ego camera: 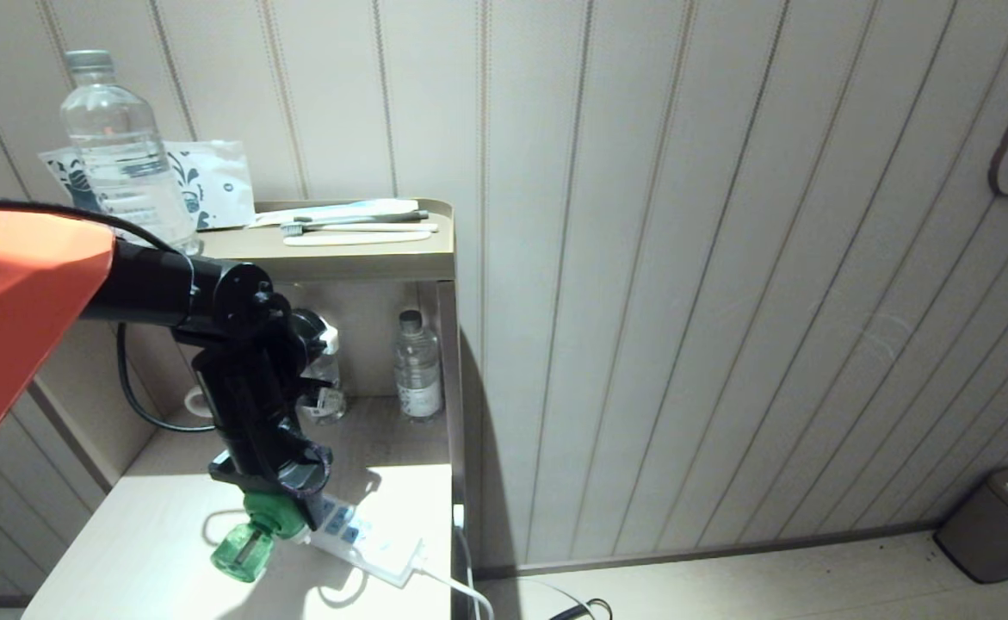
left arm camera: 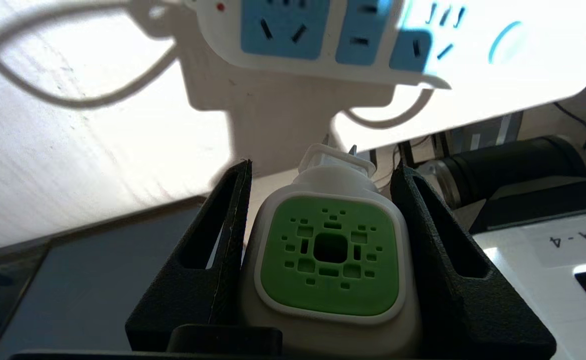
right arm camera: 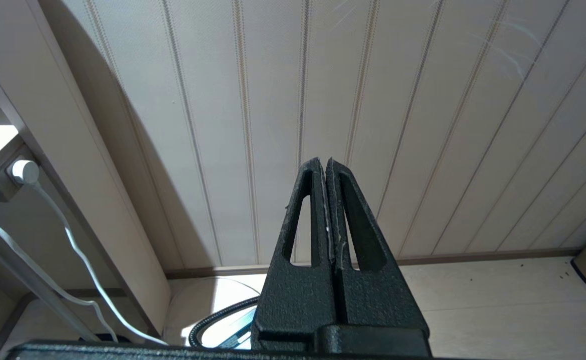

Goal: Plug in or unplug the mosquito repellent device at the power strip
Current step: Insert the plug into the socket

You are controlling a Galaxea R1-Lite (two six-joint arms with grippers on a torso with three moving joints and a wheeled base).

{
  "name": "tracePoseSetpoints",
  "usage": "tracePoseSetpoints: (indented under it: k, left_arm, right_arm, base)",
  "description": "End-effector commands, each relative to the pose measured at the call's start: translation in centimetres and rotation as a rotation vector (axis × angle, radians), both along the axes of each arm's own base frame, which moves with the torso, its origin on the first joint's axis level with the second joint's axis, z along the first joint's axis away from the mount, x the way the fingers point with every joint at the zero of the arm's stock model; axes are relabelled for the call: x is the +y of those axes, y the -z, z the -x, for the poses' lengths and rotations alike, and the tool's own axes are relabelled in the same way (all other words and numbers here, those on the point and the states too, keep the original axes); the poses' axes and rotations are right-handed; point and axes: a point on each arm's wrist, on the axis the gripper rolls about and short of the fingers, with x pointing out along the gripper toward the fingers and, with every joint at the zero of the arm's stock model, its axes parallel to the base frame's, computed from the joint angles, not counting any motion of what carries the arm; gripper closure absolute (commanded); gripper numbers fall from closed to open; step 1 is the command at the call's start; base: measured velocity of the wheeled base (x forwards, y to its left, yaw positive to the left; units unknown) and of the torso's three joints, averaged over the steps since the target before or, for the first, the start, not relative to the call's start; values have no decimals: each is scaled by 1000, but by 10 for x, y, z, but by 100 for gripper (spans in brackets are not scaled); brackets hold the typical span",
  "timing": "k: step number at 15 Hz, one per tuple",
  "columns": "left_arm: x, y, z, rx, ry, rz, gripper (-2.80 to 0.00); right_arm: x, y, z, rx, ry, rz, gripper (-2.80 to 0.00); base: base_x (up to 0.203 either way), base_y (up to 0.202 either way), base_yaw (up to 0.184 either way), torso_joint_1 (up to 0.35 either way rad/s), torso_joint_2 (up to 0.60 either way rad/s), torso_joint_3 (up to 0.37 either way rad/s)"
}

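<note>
Left pincer (left arm camera: 323,220) pinching mosquito repellent device (left arm camera: 330,255), prongs half hidden, power strip (left arm camera: 333,35) cropped, right pincer (right arm camera: 327,165) pressed together.

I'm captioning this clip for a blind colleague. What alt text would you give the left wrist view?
The left gripper holds the mosquito repellent device between its two black fingers, green vented face toward the camera and plug end pointing at the power strip. The white strip with blue sockets lies on a pale tabletop, with a gap between it and the device.
</note>
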Motion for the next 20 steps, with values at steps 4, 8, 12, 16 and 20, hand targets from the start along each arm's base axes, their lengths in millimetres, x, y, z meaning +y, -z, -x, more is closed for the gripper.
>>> tracePoseSetpoints:
  k: [4, 8, 12, 16, 20]
  left_arm:
    - [-4, 2, -10, -13, -3, 3, 0]
    - [-6, 3, -17, -30, -3, 1, 0]
    - [-6, 11, -25, -23, -8, -6, 0]
    - [-5, 15, -30, -30, -15, -38, 0]
    - [-5, 18, -35, -36, -17, -40, 0]
  right_arm:
    - [0, 0, 0, 0, 0, 0, 0]
    - [0, 0, 0, 0, 0, 0, 0]
    - [0, 0, 0, 0, 0, 0, 0]
    - [0, 0, 0, 0, 0, 0, 0]
    - [0, 0, 0, 0, 0, 0, 0]
  base:
    - [0, 0, 0, 0, 0, 0]
    - [0, 0, 0, 0, 0, 0]
    - [0, 0, 0, 0, 0, 0]
    - [0, 0, 0, 0, 0, 0]
    - [0, 0, 0, 0, 0, 0]
